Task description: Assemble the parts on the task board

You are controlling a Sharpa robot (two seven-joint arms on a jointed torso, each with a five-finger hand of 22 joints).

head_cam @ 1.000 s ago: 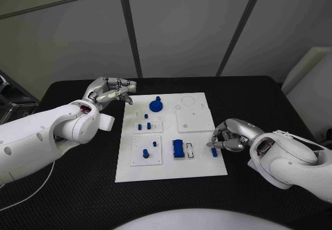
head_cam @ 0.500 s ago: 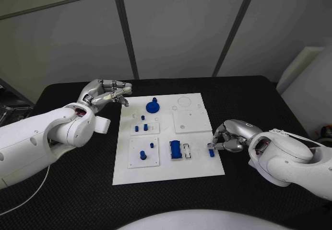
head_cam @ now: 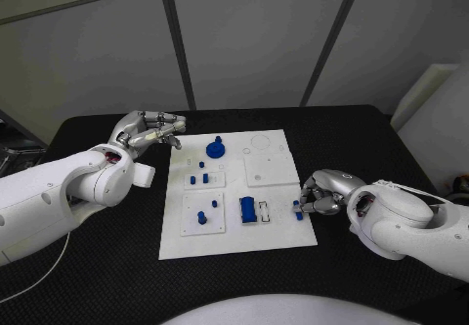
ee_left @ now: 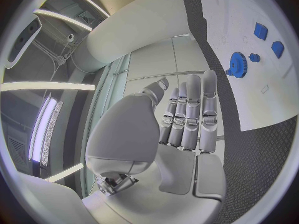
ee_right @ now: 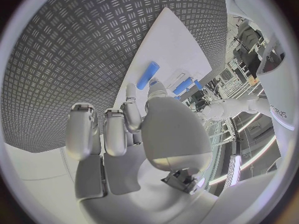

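While the task board [head_cam: 283,237] lies mid-desk [head_cam: 371,135], the right hand [head_cam: 320,193] rests at the board's right edge, fingers [ee_right: 84,129] curled beside a small blue peg [head_cam: 298,210] (touching or not, I cannot tell). The left hand [head_cam: 148,128] hovers off the board's far left corner, fingers [ee_left: 193,109] straight and together, holding nothing.
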